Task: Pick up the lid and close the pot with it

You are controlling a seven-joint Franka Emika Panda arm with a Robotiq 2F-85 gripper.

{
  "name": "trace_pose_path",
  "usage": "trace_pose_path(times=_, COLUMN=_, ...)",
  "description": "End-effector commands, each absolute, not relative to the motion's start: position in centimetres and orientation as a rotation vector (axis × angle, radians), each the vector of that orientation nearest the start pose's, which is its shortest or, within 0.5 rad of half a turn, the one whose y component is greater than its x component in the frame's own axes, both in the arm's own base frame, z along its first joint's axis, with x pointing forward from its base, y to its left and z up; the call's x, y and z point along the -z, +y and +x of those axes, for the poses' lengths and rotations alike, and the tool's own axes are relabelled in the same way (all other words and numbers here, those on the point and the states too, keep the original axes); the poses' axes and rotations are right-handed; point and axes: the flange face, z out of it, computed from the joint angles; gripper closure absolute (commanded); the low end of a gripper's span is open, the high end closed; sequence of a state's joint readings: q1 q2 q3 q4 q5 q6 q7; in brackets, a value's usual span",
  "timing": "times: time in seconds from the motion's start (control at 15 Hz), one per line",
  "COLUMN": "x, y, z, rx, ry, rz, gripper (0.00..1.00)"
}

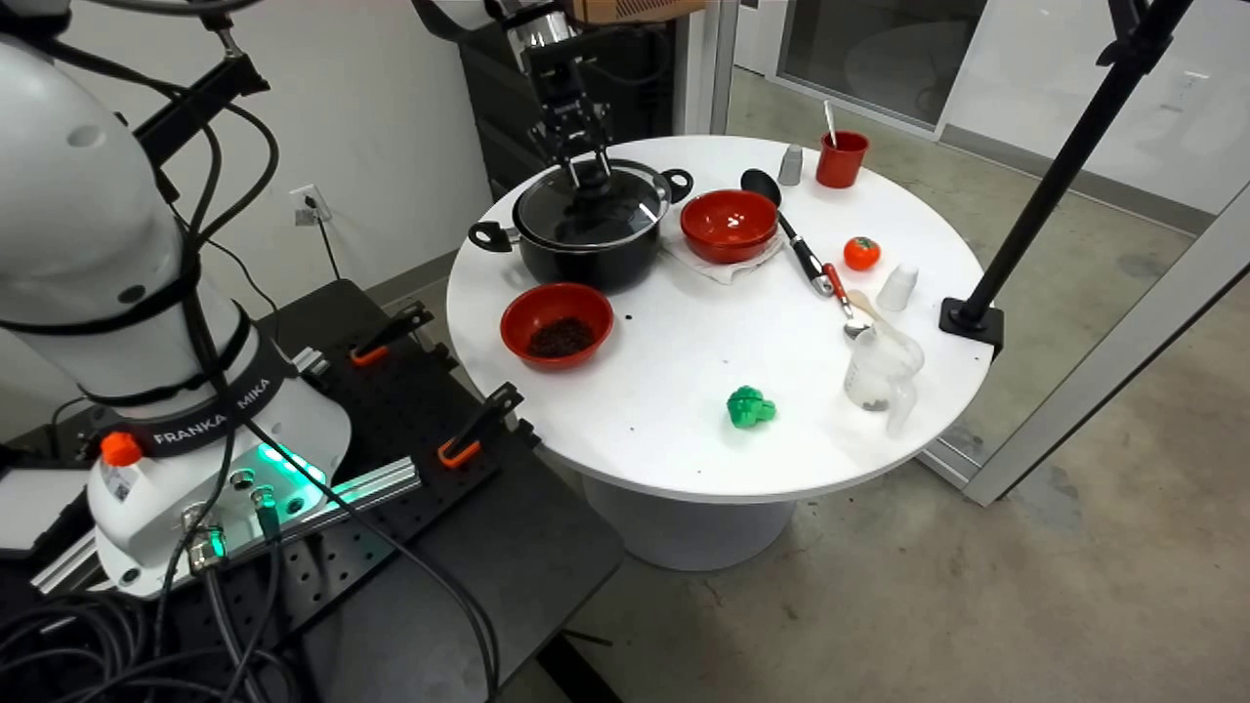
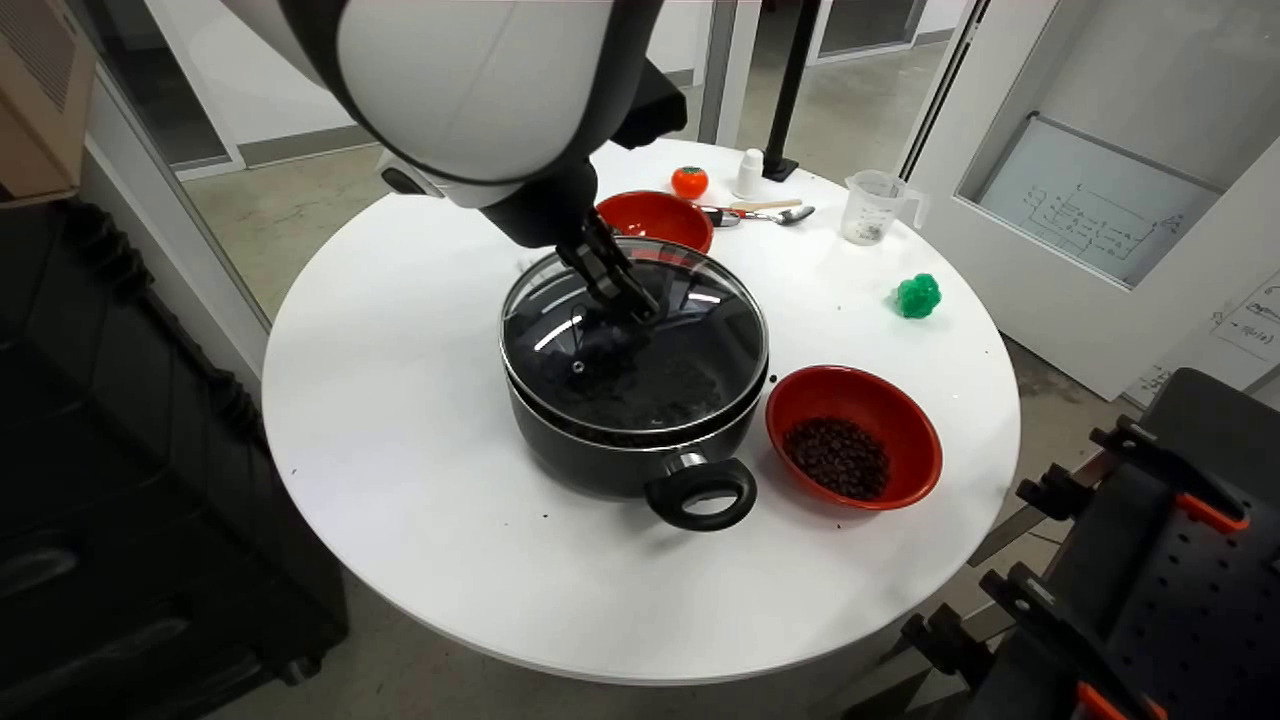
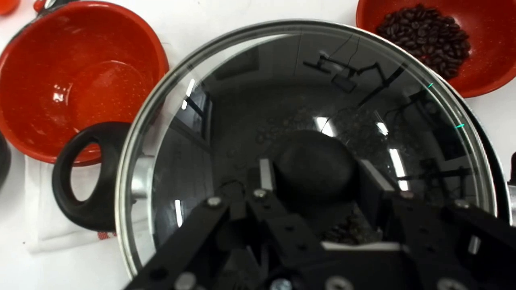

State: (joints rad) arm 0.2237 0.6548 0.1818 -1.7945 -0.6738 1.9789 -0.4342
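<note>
Glass lid (image 2: 675,370) is over the black cooking pot (image 2: 600,462), apparently not squarely seated: a dark gap shows under its near edge in an exterior view, though whether it touches anywhere I cannot tell. The Robotiq gripper (image 3: 320,175) is clamped on its dark knob (image 3: 314,161). This looks like the placing step; next probably comes slight centring and lowering, rim onto rim, then letting go. Nearby stand a red bowl (image 2: 908,430) of coffee beans (image 2: 838,460) and two stacked red bowls (image 1: 728,220).

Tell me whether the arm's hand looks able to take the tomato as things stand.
Probably not yet: the hand is closed on the knob of the glass lid, so it would likely have to let go first. Nothing covers the tomato.
</note>
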Motion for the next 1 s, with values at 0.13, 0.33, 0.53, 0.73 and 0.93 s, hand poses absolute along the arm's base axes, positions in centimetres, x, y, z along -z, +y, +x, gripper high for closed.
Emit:
trace_pose_path(times=0.13, x=-16.0, y=19.3, z=55.9, rx=-0.854, ry=-2.037, rz=-2.746, gripper=0.74)
trace_pose_path(times=0.33, x=-15.8, y=19.3, z=55.5, rx=-0.892, ry=-2.047, rz=-2.72, gripper=0.74)
trace_pose_path(times=0.53, x=-15.6, y=19.4, z=55.3, rx=-0.919, ry=-2.06, rz=-2.694, gripper=0.74)
trace_pose_path(times=0.73, x=-15.3, y=19.4, z=54.8, rx=-1.001, ry=-2.059, rz=-2.646, gripper=0.74)
trace_pose_path(times=0.93, x=-14.8, y=19.1, z=54.0, rx=-1.1, ry=-2.065, rz=-2.596, gripper=0.74)
